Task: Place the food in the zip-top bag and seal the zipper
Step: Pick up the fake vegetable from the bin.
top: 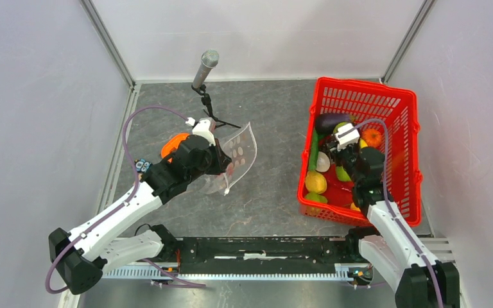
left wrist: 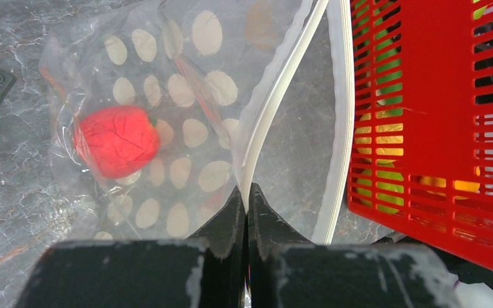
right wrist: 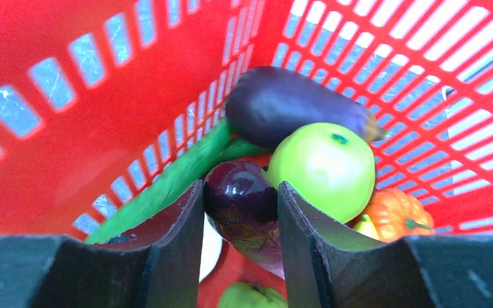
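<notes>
The bench (top: 269, 199) carries one large thing, the red basket (top: 366, 83), which sits by the right edge toward the far corner and holds most of the food. The bag (top: 241, 151) hangs in the air over the left half of the bench, nearer the far edge. The left pincer (left wrist: 245, 205) is pressed together on one lip of the zipper (left wrist: 282, 96). The other lip hangs free, so the mouth gapes toward the basket. One red piece (left wrist: 117, 140) already lies inside the bag.

The right pincer (right wrist: 241, 189) is down in the basket, pinching a dark purple fruit (right wrist: 241, 212). This fruit is wedged between a green apple (right wrist: 324, 168), an eggplant (right wrist: 289, 106) and a long green vegetable (right wrist: 167, 186).

The main risks, as I judge them:
- The bag is held by a single thin lip, so the strip could slide out of the pinch, or the free lip could sag and narrow the mouth before anything arrives.
- The purple fruit looks glossy and rounded and may squirt out of the fingers during the lift.
- The apple touches the fruit and could be dragged up or rolled aside as the fruit comes out.
- A fruit dropped between basket and bag would land on bare bench.
</notes>
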Motion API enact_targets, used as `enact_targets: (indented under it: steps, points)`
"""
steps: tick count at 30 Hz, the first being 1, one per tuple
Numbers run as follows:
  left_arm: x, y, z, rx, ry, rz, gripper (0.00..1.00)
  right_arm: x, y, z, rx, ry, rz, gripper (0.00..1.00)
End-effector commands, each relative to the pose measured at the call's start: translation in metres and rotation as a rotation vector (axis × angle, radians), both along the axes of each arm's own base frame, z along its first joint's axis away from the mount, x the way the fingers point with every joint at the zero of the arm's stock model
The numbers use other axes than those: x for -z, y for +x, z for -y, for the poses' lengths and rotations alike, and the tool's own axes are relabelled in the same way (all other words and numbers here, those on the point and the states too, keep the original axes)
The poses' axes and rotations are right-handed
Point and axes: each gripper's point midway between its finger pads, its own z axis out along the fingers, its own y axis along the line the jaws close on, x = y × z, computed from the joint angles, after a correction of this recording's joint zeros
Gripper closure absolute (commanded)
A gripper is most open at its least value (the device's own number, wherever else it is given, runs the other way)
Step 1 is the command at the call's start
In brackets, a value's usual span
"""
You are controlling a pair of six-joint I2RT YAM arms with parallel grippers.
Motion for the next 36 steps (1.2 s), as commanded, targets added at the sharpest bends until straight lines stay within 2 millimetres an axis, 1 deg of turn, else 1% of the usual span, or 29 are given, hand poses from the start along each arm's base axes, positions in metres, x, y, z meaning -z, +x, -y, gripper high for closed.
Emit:
enact_targets:
  steps: [1, 4, 9, 15, 19, 24, 29, 32, 36]
  points:
    - [-0.017, 0.005, 0.008, 0.023, -0.04, 0.044, 0.98, -0.012, -0.004, 0.007, 0.068, 0.077, 0.069, 0.83]
    - [-0.017, 0.006, 0.008, 0.023, -0.039, 0.042, 0.98, -0.016, -0.004, 0.004, 0.065, 0.11, 0.06, 0.83]
    - [-0.017, 0.005, 0.008, 0.023, -0.041, 0.044, 0.98, -0.023, 0.0, -0.002, 0.059, 0.167, 0.018, 0.83]
    - [-0.015, 0.005, 0.007, 0.022, -0.039, 0.041, 0.98, -0.043, 0.008, -0.022, -0.006, 0.26, -0.08, 0.81]
    - [-0.014, 0.003, 0.006, 0.019, -0.041, 0.038, 0.98, -0.067, 0.004, -0.033, -0.056, 0.324, -0.069, 0.79]
    - [-0.015, 0.003, 0.003, 0.008, -0.042, 0.048, 0.98, -0.098, -0.006, -0.032, -0.067, 0.342, -0.002, 0.8]
    - [-0.017, 0.004, 0.003, 0.007, -0.042, 0.052, 0.98, -0.123, -0.022, -0.031, -0.084, 0.354, 0.073, 0.8]
    - [-0.017, 0.004, 0.003, 0.007, -0.043, 0.05, 0.98, -0.147, -0.034, -0.031, -0.105, 0.38, 0.157, 0.8]
    - [-0.016, 0.004, 0.004, 0.01, -0.046, 0.045, 0.98, -0.18, -0.053, -0.041, -0.197, 0.404, 0.259, 0.8]
